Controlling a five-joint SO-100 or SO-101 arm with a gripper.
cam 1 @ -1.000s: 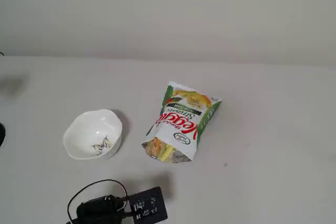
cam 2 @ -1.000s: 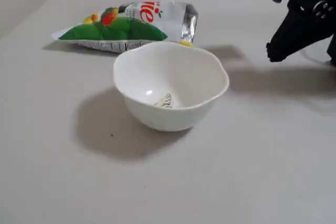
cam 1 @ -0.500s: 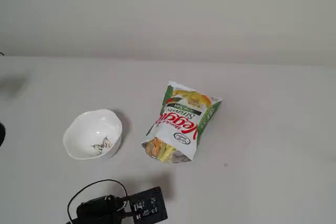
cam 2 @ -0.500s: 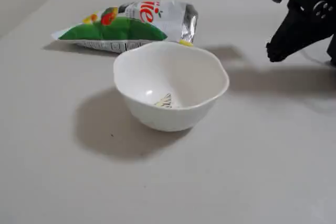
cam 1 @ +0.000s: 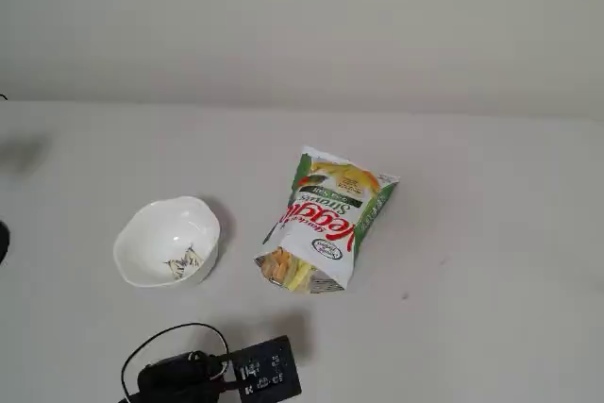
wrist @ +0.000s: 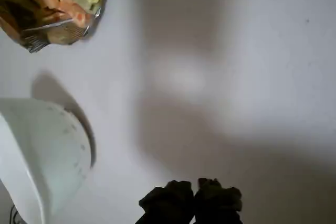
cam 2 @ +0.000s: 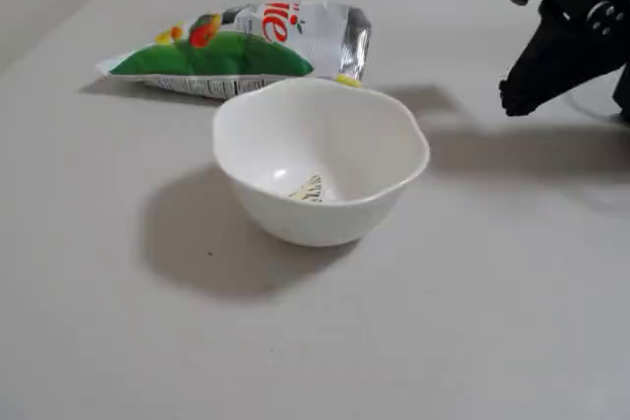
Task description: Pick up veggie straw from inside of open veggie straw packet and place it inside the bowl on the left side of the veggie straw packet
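The straw cannot be singled out in any view; only orange and yellowish sticks show in the packet's open mouth. The gripper has its dark tips pressed together with nothing between them, hanging above bare counter in the wrist view. There the bowl sits at its 9 o'clock and the packet at its 10 o'clock, both apart from it. In a fixed view the bowl lies at the packet's 9 o'clock, not touching, a small dark drawing inside. In the other fixed view the gripper hovers at 2 o'clock of the bowl.
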